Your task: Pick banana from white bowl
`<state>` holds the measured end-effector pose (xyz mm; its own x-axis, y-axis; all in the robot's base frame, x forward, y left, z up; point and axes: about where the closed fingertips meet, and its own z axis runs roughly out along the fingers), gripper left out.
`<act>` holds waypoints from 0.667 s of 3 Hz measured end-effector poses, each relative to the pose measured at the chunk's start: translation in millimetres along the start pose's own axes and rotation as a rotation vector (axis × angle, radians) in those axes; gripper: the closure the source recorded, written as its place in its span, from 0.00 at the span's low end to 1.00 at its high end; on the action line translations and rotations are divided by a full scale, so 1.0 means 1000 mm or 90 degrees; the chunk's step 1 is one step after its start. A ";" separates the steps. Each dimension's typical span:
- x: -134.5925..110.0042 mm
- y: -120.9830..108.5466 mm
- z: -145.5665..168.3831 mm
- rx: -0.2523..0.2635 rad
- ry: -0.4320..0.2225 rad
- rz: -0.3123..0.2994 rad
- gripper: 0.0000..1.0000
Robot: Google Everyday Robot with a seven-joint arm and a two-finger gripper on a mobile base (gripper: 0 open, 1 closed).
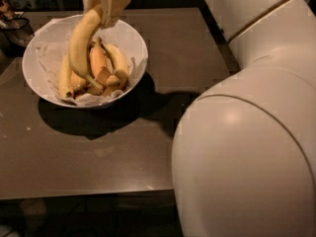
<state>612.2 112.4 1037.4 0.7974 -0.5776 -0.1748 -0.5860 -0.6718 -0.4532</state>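
One long, strongly curved, pale-yellow banana hangs below my gripper claw, which is clamped on its upper end, so I judge the lift is under way. Its dark tip dangles just over the shorter orange-yellow bananas in the wide, paper-lined white bowl beneath. The claw's top is cut off, and I can't tell whether the tip touches anything.

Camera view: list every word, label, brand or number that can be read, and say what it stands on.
None: no readable text on the banana, the white bowl, the table or the robot arm. The gripper, above the bowl's far rim, holds the banana's upper end; it bears no lettering either.
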 end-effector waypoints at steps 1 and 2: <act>-0.015 -0.006 -0.010 0.012 -0.015 -0.004 1.00; -0.032 -0.008 -0.016 0.016 -0.038 -0.004 1.00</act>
<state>588.7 128.9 1060.3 0.8087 -0.5442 -0.2234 -0.5776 -0.6627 -0.4767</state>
